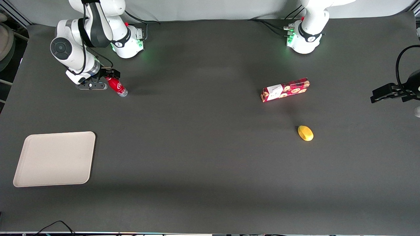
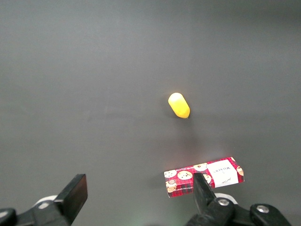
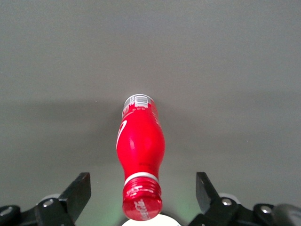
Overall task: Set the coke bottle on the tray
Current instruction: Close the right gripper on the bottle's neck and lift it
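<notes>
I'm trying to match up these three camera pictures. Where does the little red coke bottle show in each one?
Front view: coke bottle at the gripper, farther from the camera than the tray.
Right wrist view: bottle between the open fingers.
Left wrist view: not in it.
Shared landmark: the gripper itself.

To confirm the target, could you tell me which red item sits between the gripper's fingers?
The slim red coke bottle, inside the open gripper; the red rectangular cookie box lies toward the parked arm's end.
</notes>
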`<action>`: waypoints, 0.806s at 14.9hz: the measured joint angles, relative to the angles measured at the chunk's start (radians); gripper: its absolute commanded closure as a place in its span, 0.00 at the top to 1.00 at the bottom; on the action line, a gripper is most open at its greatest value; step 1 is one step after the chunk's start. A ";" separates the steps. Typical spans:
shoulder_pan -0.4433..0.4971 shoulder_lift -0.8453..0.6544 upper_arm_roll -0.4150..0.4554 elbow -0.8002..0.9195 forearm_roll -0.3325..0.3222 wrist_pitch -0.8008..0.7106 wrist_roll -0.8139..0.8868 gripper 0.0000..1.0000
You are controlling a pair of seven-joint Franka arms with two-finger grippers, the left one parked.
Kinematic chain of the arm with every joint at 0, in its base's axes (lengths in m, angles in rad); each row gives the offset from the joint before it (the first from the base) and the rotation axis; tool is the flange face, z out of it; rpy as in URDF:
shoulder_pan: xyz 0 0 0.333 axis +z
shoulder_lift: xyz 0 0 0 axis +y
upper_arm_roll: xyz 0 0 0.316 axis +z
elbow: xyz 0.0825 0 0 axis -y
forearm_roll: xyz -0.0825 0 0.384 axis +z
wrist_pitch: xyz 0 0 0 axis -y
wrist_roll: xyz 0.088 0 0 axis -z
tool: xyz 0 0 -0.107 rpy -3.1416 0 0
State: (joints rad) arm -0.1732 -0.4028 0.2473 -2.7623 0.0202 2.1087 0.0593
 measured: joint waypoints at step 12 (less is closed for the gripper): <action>0.000 -0.001 0.002 0.002 0.002 0.000 -0.001 0.00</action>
State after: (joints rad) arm -0.1732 -0.4038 0.2488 -2.7605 0.0221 2.1087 0.0580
